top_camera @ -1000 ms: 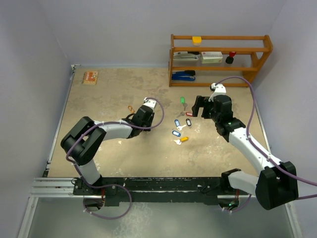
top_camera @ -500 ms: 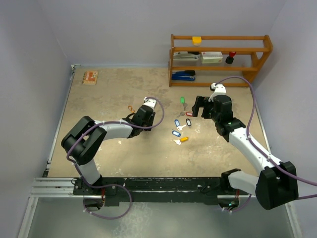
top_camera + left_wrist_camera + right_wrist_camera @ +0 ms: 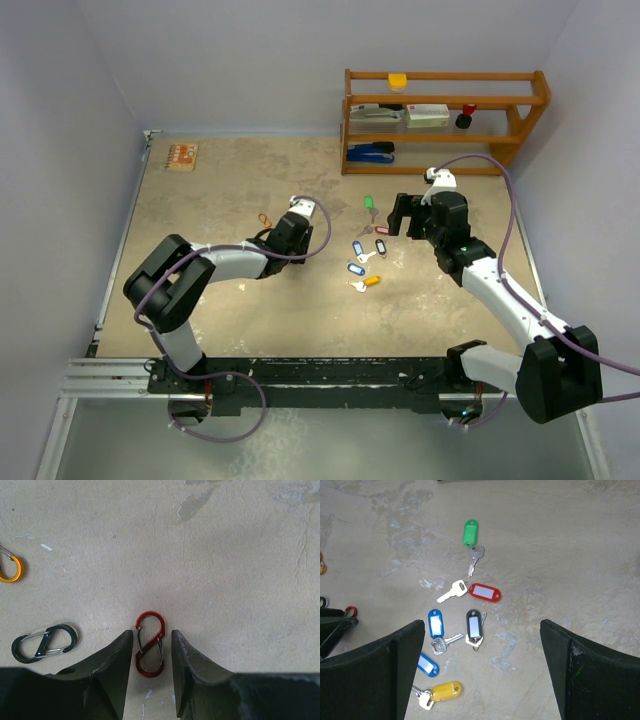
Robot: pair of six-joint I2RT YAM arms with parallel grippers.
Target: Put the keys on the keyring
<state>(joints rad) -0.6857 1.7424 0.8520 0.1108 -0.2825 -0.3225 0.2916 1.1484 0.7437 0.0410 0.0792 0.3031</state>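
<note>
On our mottled table (image 3: 220,200), the right gripper (image 3: 399,214) hangs with jaws spread wide over the keys (image 3: 473,625). They lie loose in a cluster right of centre, with green, red, blue, black and yellow tags. Further left, our left gripper (image 3: 151,636) stands partly open, straddling a red figure-8 clip (image 3: 150,647) with slim gaps either side.

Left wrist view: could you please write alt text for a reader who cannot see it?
A red figure-8 clip lies flat on the beige table between the open fingers of the left claw. A dark green clip lies further left, an orange clip at the left edge.
</note>
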